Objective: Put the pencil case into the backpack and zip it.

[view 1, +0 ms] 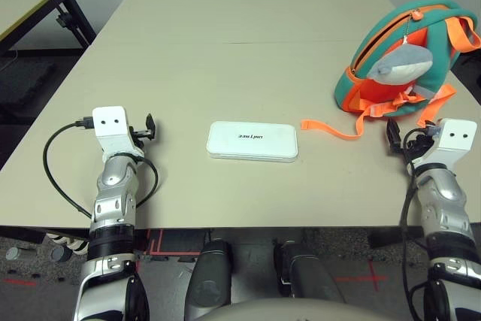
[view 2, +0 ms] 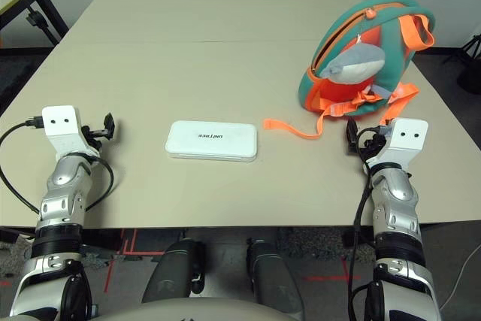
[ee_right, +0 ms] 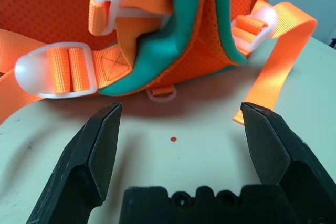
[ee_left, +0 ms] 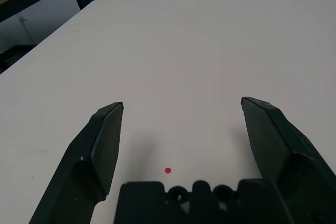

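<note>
The backpack's (view 1: 394, 65) lower front hides behind straps; both grippers, left (ee_left: 181, 156) and right (ee_right: 181, 156), stand spread.

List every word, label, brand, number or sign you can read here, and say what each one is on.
"UNITREE", in small dark letters on top of the case.
No other text can be made out: none reads on the backpack or its charm.
</note>
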Robot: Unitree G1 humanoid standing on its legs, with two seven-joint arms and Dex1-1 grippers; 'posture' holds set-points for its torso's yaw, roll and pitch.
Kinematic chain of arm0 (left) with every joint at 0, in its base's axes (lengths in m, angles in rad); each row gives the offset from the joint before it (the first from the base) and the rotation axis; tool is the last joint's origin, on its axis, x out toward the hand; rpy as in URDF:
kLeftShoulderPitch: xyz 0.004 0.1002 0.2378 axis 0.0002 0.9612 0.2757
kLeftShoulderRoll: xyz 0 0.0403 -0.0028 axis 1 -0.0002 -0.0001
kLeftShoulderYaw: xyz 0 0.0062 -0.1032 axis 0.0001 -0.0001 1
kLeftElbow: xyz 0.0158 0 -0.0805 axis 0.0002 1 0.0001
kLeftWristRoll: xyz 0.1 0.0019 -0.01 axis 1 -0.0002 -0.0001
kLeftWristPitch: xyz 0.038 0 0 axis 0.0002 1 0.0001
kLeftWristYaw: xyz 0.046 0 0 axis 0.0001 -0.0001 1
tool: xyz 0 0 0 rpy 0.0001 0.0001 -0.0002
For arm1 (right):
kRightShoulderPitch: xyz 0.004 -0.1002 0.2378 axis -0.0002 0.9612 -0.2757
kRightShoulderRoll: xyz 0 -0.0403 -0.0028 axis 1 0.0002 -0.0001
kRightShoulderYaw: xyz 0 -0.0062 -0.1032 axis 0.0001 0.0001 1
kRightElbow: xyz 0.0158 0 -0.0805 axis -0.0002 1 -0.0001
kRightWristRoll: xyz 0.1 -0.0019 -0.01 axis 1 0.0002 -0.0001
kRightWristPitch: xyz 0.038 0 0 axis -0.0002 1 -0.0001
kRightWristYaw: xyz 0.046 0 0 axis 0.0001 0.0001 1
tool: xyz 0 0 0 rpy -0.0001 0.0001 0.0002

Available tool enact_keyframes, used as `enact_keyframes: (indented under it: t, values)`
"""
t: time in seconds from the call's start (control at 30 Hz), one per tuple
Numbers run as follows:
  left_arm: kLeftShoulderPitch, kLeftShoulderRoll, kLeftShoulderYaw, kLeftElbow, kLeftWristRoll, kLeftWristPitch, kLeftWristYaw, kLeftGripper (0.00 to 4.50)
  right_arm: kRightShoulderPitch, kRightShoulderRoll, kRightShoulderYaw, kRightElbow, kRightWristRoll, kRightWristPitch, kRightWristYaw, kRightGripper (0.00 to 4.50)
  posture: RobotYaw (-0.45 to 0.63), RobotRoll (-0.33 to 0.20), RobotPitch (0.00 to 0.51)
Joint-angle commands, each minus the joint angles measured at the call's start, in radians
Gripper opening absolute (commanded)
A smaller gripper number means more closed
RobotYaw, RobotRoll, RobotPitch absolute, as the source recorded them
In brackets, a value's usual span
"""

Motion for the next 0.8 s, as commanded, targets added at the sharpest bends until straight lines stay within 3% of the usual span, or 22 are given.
enact_keyframes:
  t: [0.03,0.33,0.47,0.63,0.7,0.8]
  values:
    - [-0.005,0.003,0.018,0.014,-0.013,0.013,0.005,4.50,0.017,0.001,-0.002,-0.027,0.005,0.016,0.004,4.48,0.16,0.000,0.115]
    - [-0.062,0.051,0.031,-0.025,-0.145,0.162,-0.149,4.50,0.158,-0.148,0.051,-0.381,0.061,0.339,0.193,4.48,0.16,0.000,0.106]
    - [-0.124,0.113,0.031,-0.026,-0.263,0.314,-0.306,4.50,0.199,-0.221,0.099,-0.600,0.144,0.532,0.307,4.48,0.14,0.000,0.093]
    - [-0.211,0.202,0.001,-0.005,-0.403,0.567,-0.512,4.50,0.172,-0.259,0.150,-0.760,0.195,0.684,0.357,4.43,0.11,0.000,0.108]
    - [-0.258,0.259,-0.044,0.048,-0.417,0.651,-0.623,4.50,0.153,-0.264,0.177,-0.788,0.208,0.724,0.380,4.08,0.12,0.000,0.106]
    - [-0.335,0.319,-0.080,0.135,-0.432,0.752,-0.731,4.50,0.120,-0.262,0.210,-0.788,0.207,0.749,0.400,3.11,0.13,0.000,0.100]
